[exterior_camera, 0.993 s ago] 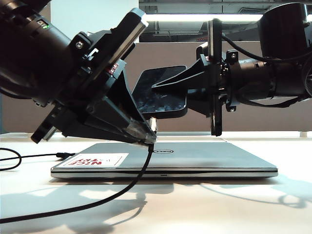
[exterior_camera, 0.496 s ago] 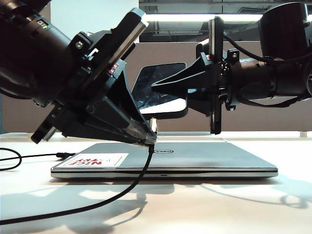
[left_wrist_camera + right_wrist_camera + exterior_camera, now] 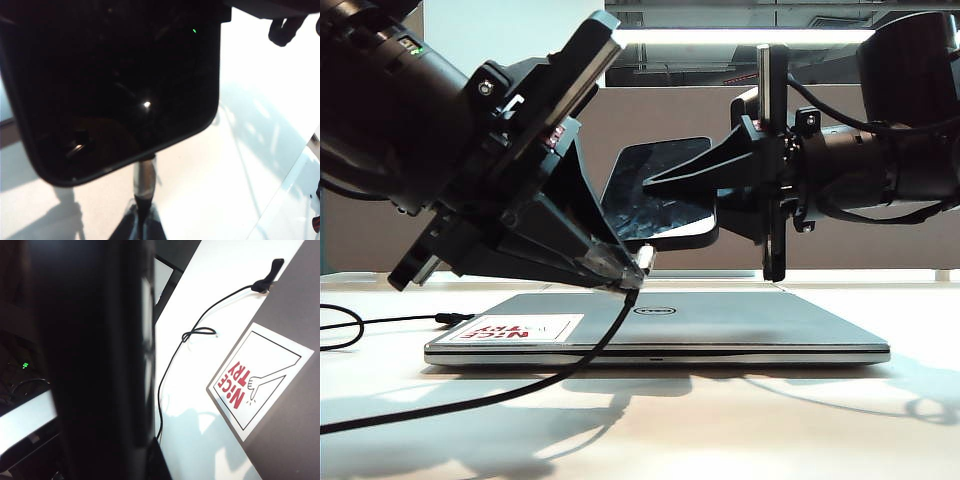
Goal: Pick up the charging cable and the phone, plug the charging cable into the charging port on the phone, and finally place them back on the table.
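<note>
In the exterior view my left gripper hangs low over the laptop, shut on the charging cable's silver plug. The black cord trails down to the left across the table. My right gripper reaches in from the right, shut on the tilted black phone. In the left wrist view the plug sticks out of the gripper and its tip meets the phone's lower edge; whether it sits in the port I cannot tell. The right wrist view shows the phone edge-on and dark.
A closed silver Dell laptop with a red-lettered "NICE TRY" sticker lies under both grippers. Loose cable loops on the table beside the laptop. A brown-grey divider panel stands behind.
The right gripper has shifted slightly to the right with the phone, and the phone has tipped a little more upright above the plug. The left gripper has stayed put with the plug.
</note>
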You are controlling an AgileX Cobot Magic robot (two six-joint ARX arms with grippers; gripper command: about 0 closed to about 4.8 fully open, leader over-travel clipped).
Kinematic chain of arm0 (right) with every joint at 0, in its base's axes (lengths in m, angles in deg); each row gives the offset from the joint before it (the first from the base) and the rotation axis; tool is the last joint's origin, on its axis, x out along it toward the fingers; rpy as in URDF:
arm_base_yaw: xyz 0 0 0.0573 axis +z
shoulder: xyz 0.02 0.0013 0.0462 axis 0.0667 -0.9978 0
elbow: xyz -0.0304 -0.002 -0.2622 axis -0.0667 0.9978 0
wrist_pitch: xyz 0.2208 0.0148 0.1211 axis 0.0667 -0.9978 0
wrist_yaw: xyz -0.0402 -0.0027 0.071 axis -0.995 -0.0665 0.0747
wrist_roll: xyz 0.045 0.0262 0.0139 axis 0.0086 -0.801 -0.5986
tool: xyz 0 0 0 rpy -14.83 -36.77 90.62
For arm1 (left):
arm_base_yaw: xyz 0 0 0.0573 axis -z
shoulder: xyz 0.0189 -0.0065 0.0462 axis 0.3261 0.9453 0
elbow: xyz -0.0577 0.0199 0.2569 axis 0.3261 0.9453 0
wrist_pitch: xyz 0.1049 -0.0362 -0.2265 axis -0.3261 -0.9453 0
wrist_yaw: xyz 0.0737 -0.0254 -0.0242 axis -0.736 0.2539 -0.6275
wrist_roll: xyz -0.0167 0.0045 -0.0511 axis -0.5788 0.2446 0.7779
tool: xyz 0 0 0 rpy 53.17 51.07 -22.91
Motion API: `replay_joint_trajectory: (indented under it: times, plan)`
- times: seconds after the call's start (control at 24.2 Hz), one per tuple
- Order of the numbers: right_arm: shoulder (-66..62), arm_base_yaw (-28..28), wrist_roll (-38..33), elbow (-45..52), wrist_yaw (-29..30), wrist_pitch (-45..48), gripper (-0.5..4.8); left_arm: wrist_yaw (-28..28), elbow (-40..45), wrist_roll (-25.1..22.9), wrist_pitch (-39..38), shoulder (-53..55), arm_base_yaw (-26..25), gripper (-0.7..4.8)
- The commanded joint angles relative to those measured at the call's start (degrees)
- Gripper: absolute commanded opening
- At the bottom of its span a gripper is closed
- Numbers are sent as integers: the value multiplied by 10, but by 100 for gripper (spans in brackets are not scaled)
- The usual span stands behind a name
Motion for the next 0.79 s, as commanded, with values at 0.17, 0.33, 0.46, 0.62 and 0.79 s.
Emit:
replay_joint_trajectory:
  times: [0.17,0.33,0.46,0.62,0.79]
  plan:
    - [5,2,-2,-2,30,5,-3,-13,-3,2,17,-2,-2,-6]
    - [5,6,-3,-2,32,-19,-3,-13,-3,2,17,-2,-2,-6]
    - [5,6,-3,-2,33,-25,-3,-13,-3,2,18,-2,-2,-6]
    - [5,6,-3,-2,13,-16,-3,-13,-3,2,21,-2,-2,-6]
    - [5,4,-3,-2,-11,-10,-3,-13,-3,2,21,-2,-2,-6]
